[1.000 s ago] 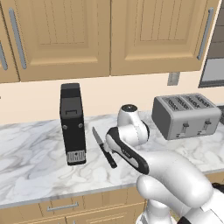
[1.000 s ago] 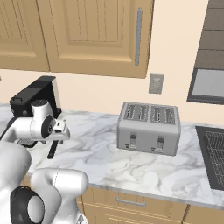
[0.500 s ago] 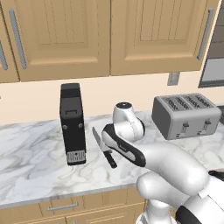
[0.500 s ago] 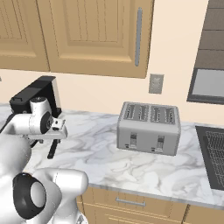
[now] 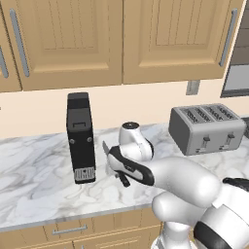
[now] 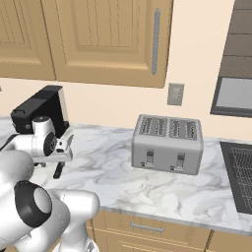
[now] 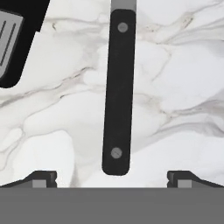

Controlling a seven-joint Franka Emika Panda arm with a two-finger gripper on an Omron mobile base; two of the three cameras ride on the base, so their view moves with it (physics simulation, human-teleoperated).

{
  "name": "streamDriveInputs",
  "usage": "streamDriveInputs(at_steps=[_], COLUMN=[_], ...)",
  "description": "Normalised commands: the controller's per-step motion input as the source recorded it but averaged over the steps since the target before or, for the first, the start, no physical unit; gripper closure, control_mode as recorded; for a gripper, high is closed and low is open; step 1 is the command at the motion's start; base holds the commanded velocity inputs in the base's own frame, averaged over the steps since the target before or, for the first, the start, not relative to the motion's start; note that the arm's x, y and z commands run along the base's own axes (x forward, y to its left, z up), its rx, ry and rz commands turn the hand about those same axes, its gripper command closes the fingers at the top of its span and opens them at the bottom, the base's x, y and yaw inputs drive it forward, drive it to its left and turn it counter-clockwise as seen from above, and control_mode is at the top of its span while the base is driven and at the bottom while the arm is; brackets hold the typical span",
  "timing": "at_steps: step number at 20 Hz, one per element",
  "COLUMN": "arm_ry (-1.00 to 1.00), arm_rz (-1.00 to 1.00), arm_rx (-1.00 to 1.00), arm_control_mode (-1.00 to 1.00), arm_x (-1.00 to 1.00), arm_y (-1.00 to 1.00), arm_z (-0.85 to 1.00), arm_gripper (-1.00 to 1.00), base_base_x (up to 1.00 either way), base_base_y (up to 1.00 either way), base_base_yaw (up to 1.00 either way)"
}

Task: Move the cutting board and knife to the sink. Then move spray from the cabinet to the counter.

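The knife (image 7: 119,87) lies flat on the white marble counter (image 7: 175,65), its black two-rivet handle running straight up the hand view and the grey blade starting at the top edge. My gripper (image 7: 112,178) hangs open just above the handle's butt end, one fingertip on each side, touching nothing. In the left base view the knife (image 5: 105,147) pokes out from under my wrist, right of the black machine. The right base view shows the knife's handle (image 6: 58,171) below my hand. The cutting board, sink, spray and doorless cabinet are out of view.
A tall black coffee machine (image 5: 80,136) stands close to the left of the knife; its base (image 7: 17,39) reaches into the hand view. A silver four-slot toaster (image 5: 206,127) sits to the right. Panelled wall cupboards (image 5: 121,39) hang above. A dark stove grate (image 6: 241,172) lies far right.
My hand has drifted a little left and lower over the knife. The jaws stayed open and the knife has not moved.
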Motion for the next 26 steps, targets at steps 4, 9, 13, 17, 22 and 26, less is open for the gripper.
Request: streamDriveInputs(at_steps=[4,9,13,17,22,26], arm_ry=[0.0,0.0,0.0,0.01,0.01,0.01], arm_rz=[0.0,0.0,0.0,0.0,0.0,0.0], arm_rx=[0.0,0.0,0.0,0.0,0.0,0.0], arm_control_mode=[-1.0,-1.0,-1.0,-1.0,-1.0,-1.0], arm_x=[0.05,0.18,0.21,0.18,0.09,0.11], arm_y=[0.08,0.0,0.0,0.0,0.0,0.0], arm_z=[-0.16,-0.05,-0.07,-0.13,-0.21,-0.29], arm_gripper=[-1.0,-1.0,-1.0,-1.0,-1.0,-1.0], base_base_x=[0.0,0.0,0.0,0.0,0.0,0.0], base_base_y=[0.0,0.0,0.0,0.0,0.0,0.0], base_base_yaw=[0.0,0.0,0.0,0.0,0.0,0.0])
